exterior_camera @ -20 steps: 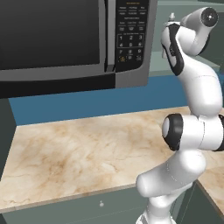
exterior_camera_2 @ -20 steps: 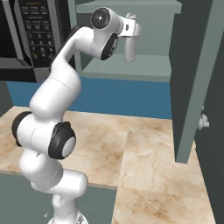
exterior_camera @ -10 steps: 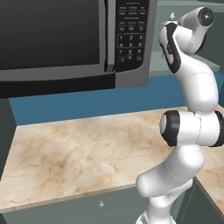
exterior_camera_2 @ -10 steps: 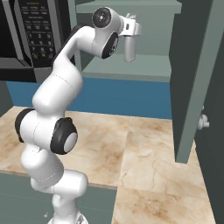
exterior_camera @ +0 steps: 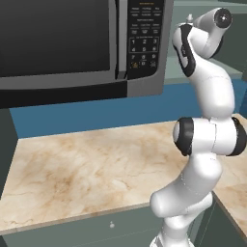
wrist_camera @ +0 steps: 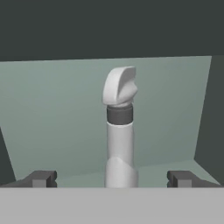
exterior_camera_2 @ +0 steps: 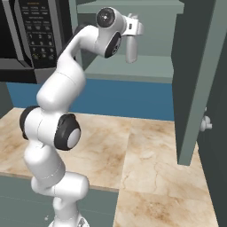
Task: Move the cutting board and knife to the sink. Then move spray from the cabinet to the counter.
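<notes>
- Hand view shows you the small grey spray bottle [wrist_camera: 120, 131] with its dark collar and trigger nozzle, standing upright on the pale grey-green cabinet shelf [wrist_camera: 52, 122]; it sits centred between the dark fingertips [wrist_camera: 41, 179]
- Your gripper [wrist_camera: 112, 179] stands spread wide, holding nothing
- Advance straight; close on the body below the collar; lift before moving to the beige marbled counter [exterior_camera_2: 150, 150]

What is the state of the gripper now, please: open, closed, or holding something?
Gripper: open and holding nothing; its two fingertips stand wide apart on either side of the spray, which stands upright in the cabinet.
</notes>
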Controlling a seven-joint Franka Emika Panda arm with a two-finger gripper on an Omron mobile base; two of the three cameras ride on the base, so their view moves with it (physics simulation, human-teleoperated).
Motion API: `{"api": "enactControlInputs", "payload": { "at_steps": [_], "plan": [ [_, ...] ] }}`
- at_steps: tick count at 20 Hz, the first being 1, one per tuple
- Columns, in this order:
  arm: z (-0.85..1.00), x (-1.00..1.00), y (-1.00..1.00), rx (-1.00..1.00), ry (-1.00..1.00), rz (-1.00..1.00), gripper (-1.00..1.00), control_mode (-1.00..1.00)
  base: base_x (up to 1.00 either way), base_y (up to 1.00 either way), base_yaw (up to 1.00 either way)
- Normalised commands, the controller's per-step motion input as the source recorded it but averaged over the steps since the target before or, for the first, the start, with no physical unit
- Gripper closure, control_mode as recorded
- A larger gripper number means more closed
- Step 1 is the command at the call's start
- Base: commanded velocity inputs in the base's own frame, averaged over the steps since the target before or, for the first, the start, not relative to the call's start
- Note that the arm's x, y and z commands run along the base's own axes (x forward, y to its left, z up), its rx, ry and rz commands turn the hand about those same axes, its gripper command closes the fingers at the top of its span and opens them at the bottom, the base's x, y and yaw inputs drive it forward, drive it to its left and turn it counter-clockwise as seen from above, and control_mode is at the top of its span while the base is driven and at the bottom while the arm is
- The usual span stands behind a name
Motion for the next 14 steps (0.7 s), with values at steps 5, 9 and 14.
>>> {"api": "enactControlInputs", "payload": {
  "at_steps": [5,9,14],
  "plan": [
    [0.00,0.19,-0.08,0.00,0.00,0.01,-1.00,-1.00,0.00,0.00,0.00],
    [0.00,0.19,-0.10,0.00,0.00,0.02,-1.00,-1.00,0.00,0.00,0.00],
    [0.00,0.22,-0.06,0.00,0.00,0.02,-1.00,-1.00,0.00,0.00,0.00]
  ]
}}
